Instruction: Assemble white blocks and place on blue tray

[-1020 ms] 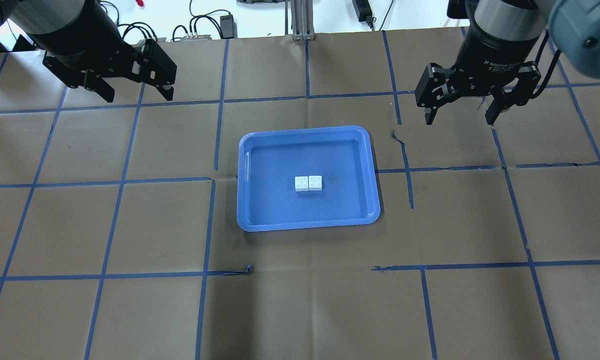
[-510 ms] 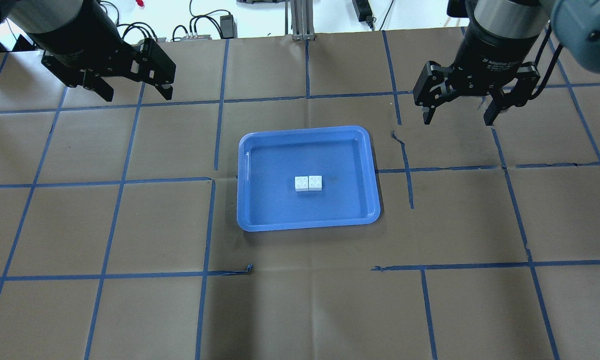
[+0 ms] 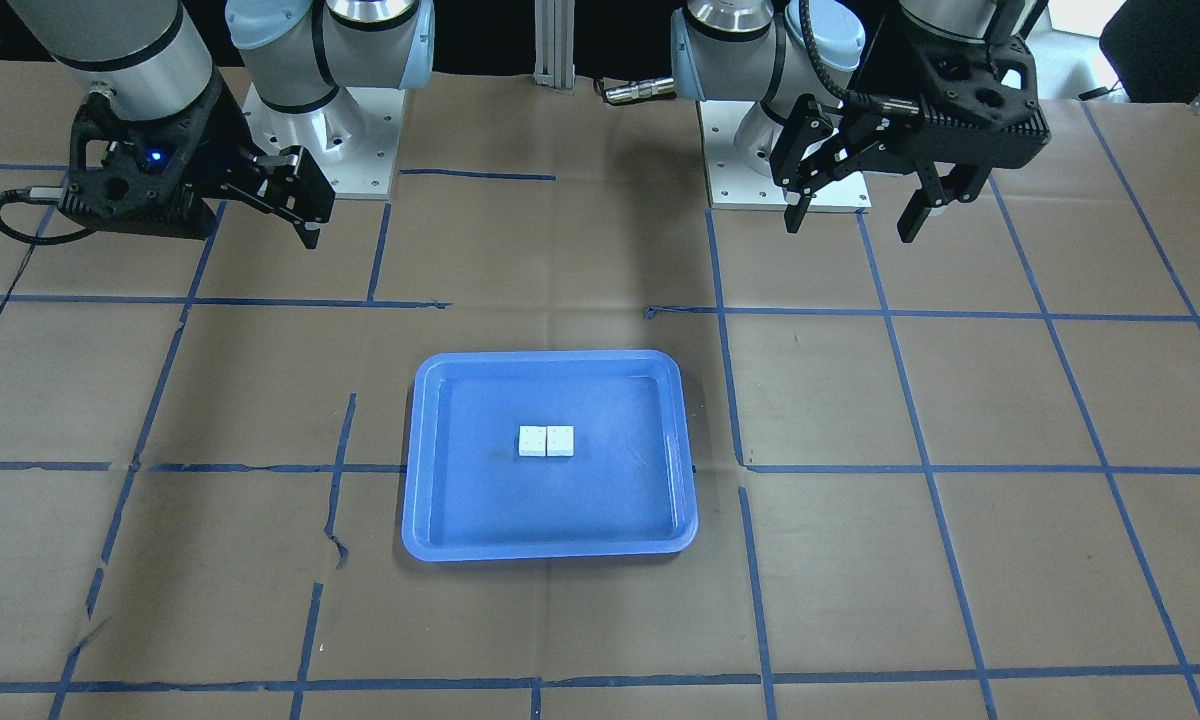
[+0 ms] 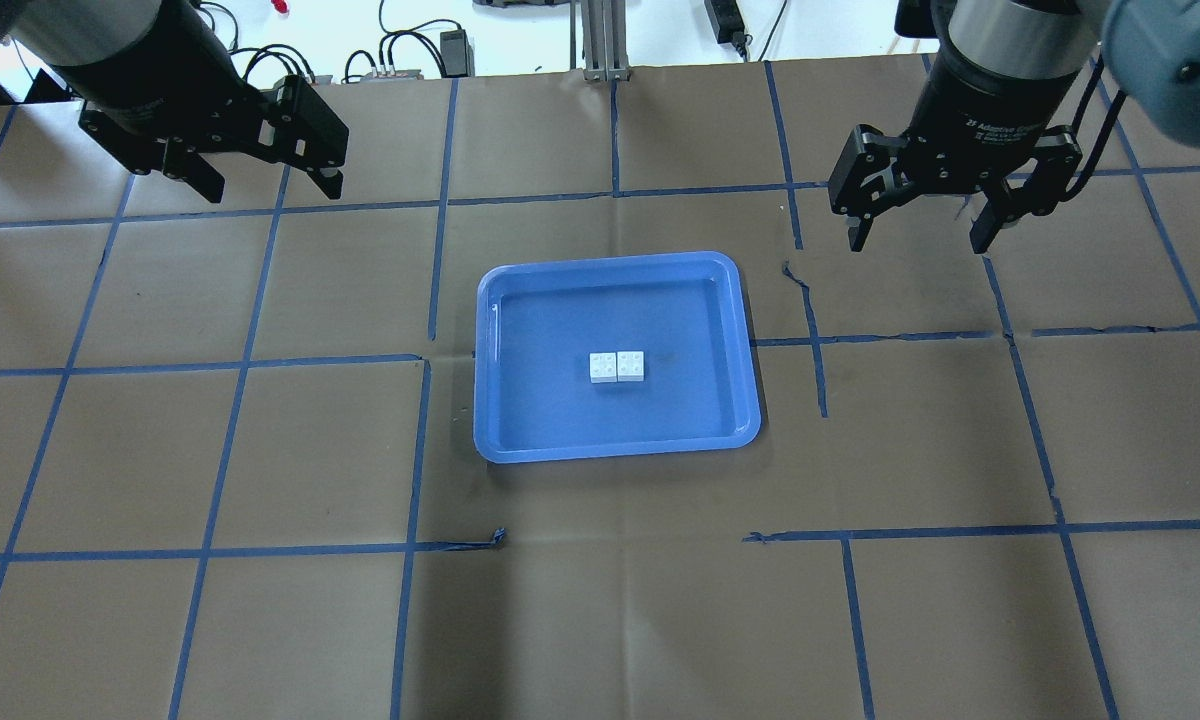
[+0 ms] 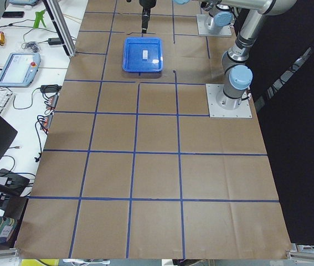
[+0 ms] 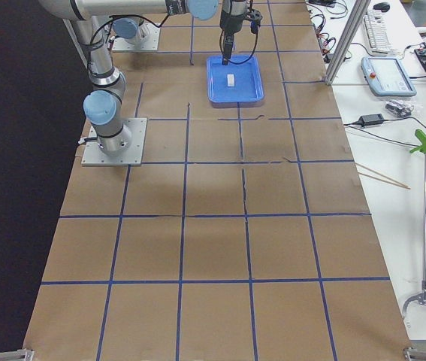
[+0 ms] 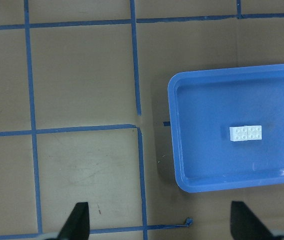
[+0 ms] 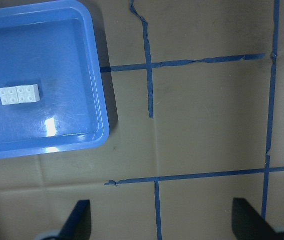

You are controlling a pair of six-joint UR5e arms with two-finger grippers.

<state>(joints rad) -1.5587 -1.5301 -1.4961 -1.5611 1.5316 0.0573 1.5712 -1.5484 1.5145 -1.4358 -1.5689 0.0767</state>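
Blocks (image 4: 617, 366) lie side by side and touching, studs up. They form one short white row on the floor of the tray (image 4: 550, 420), close to its middle and a shade toward 6 o'clock in the overhead view. Whether they are locked together cannot be told. The tray sits flat on the brown-papered table (image 4: 260, 450), about mid-table, its long side running from 9 to 3 o'clock. Blue tape (image 4: 160, 367) marks the table into squares, and a loose tape end (image 4: 497, 539) curls up at 7 o'clock from the tray.

Left gripper (image 4: 271, 189) hangs above the table at 10 o'clock from the tray, well apart from it. Its jaws are spread wide and hold nothing. Right gripper (image 4: 916, 241) hangs at 2 o'clock from the tray, also well apart, with its jaws likewise wide and empty.

From the left wrist camera the tray fills the 3 o'clock side, the blocks showing in it as one white bar. The two fingertips stand far apart at the bottom edge. From the right wrist camera the tray takes the 10 o'clock corner, and the fingertips there also stand far apart.
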